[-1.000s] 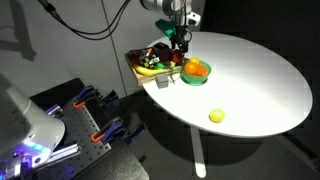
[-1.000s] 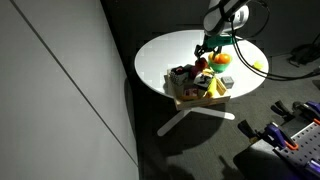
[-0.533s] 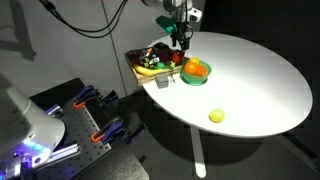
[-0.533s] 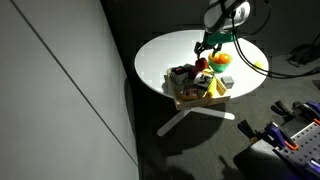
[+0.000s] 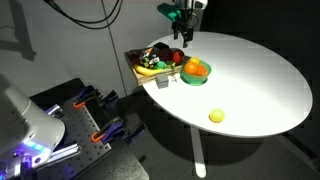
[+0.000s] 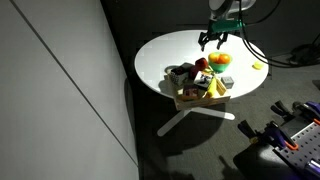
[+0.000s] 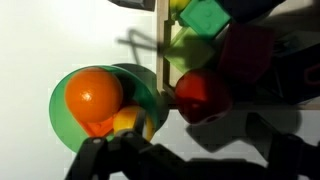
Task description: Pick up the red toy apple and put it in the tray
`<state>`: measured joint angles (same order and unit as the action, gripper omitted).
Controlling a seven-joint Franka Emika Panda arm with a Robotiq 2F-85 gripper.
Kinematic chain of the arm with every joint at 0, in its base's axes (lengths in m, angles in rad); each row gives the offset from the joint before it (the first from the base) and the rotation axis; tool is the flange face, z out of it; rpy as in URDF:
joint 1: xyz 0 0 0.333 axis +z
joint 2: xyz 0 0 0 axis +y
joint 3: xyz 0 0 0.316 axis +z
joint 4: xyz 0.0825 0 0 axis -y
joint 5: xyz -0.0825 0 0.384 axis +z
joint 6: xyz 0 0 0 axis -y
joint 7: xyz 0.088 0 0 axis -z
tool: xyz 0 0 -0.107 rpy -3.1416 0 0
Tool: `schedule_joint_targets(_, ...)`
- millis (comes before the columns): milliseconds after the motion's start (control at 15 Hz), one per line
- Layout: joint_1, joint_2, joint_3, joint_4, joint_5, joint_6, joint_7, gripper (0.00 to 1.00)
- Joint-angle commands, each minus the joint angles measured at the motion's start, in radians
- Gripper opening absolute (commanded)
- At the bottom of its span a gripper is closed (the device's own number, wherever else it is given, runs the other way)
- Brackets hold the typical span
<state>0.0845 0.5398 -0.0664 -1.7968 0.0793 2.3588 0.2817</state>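
White and round, the surface [image 5: 250,80] carries a small yellow ball [image 5: 215,116] at lower middle of an exterior view. Farther up sits a round green bowl [image 5: 195,72] holding an orange fruit [image 7: 93,92], just beside the shallow tan tray [image 5: 140,68]. The glossy red toy apple [image 7: 203,93] lies just inside the tray's rim. Above it hang the dark fingers [image 7: 100,160], spread wide and empty. Resting at the rim against piled toys, the apple might roll out if nudged.
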Motion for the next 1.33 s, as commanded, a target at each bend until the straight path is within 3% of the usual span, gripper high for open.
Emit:
schedule_joint_targets(0, -0.019, -0.064, 0.0, -0.031, -0.041, -0.056, -0.037, 1.0)
schedule_joint_targets(867, -0.109, -0.234, 0.007, -0.1, -0.053, -0.238, -0.259, 1.0)
schedule_joint_targets(1267, -0.122, -0.317, -0.008, -0.13, -0.088, -0.306, -0.239, 1.0)
